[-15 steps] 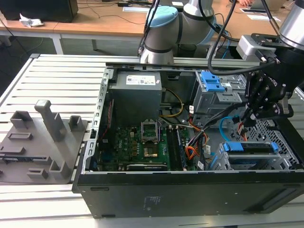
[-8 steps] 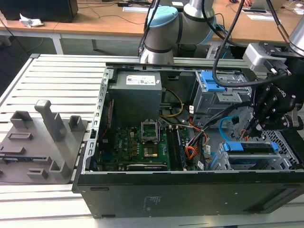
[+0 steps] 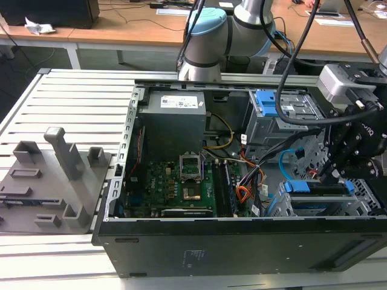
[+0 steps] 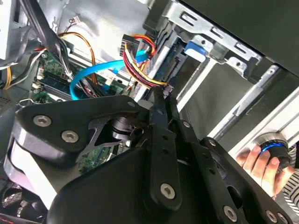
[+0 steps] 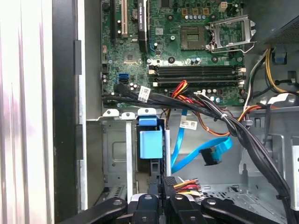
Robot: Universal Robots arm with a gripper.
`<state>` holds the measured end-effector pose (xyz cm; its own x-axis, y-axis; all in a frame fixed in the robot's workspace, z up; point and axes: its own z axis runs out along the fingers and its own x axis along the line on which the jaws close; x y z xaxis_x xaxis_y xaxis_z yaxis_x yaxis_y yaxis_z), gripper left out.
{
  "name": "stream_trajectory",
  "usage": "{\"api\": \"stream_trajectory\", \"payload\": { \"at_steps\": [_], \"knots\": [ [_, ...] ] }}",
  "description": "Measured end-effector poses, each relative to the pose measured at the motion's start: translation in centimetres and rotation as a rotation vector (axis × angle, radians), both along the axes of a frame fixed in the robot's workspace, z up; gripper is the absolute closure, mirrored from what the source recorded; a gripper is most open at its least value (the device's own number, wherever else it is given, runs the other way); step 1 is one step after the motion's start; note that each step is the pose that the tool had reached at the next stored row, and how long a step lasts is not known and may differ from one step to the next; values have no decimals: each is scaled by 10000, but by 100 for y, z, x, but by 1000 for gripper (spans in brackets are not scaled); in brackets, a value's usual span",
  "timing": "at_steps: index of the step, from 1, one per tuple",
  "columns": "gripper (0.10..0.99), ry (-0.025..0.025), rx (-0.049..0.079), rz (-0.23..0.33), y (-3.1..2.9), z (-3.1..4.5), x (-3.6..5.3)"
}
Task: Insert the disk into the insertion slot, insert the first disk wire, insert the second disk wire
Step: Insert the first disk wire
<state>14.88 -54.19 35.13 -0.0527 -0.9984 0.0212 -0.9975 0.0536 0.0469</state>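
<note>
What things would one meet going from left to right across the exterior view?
A grey moulded fixture → power supply → blue latch → second disk wire → end effector, shut on the first disk wire in the first wrist view.

The flat hard drive (image 3: 323, 189), framed by a bright blue bracket, sits in the low perforated metal bay (image 3: 366, 199) at the computer case's (image 3: 242, 248) corner on the exterior view's right. The orange, red and black power wire (image 5: 189, 186) has its small black plug pinched in the tool (image 5: 164, 189). The flat light-blue cable (image 5: 187, 149) loops beside the bay, its plug end lying free.
</note>
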Motion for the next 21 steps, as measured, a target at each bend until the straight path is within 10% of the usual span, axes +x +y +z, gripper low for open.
{"api": "stream_trajectory", "payload": {
  "at_steps": [10,14,21],
  "knots": [
    [925,0,57,0,-150,-4,0],
    [925,0,65,0,19,-4,6],
    [925,2,65,0,49,-32,73]
  ]
}}
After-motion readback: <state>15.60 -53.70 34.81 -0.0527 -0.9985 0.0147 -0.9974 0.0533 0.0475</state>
